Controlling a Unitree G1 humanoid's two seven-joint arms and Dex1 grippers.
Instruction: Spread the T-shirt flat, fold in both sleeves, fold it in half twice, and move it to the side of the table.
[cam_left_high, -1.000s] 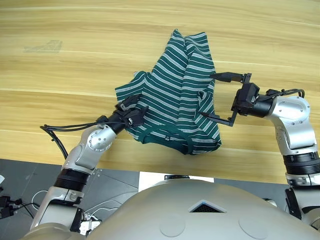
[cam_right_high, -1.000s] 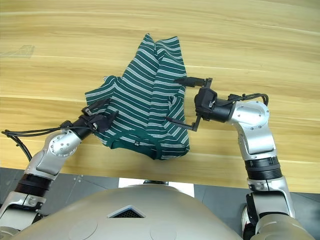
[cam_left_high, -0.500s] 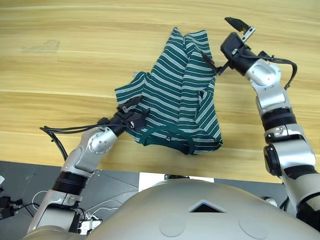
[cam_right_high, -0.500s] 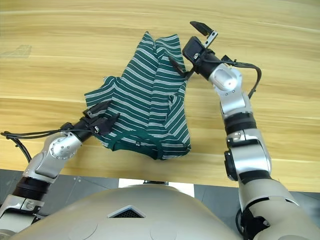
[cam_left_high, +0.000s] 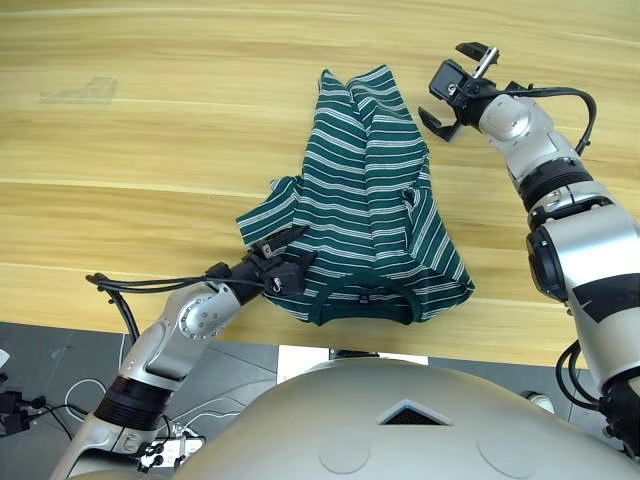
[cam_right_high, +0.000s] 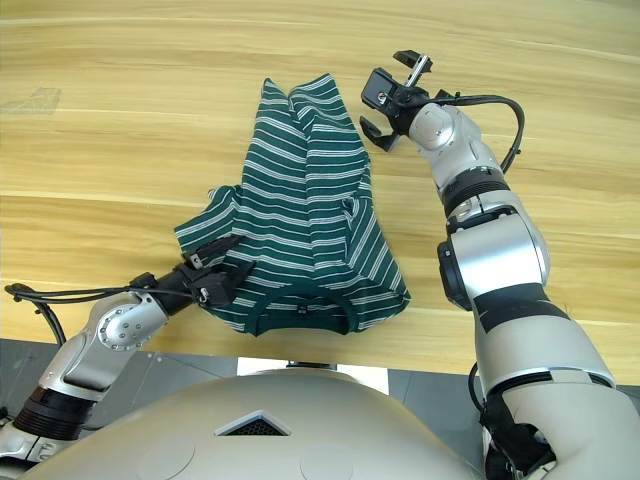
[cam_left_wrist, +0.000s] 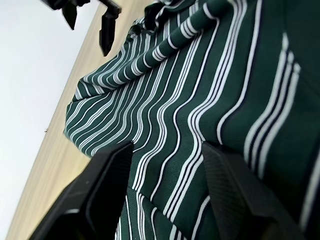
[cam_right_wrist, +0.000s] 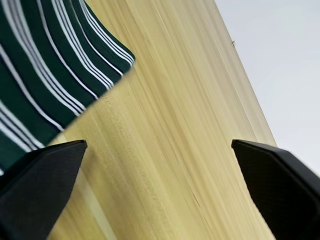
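- T-shirt (cam_left_high: 365, 200) lies bunched mid-tabletop (cam_left_high: 150, 150), doubled over itself lengthwise. Collar is at 6 o'clock, close to the near edge; hem is at 12.
- Left tool (cam_left_high: 287, 262) is at the shirt's 8 o'clock, part open at the sleeve-side edge, holding nothing. Risk: closing there could catch more than one layer, so a pull toward 9 drags the whole shirt instead of opening it.
- Right tool (cam_left_high: 452, 84) is at the shirt's 1 o'clock, fingers spread, holding nothing, over bare wood just beside the hem corner. Risk: closing from there grabs air or only the top layer, leaving the hem doubled.
- Neither side is held, so any tug skews the shirt, and the collar end could slide off the near edge.
- If the centre ridge isn't flattened, the sleeve folds likely land crooked.
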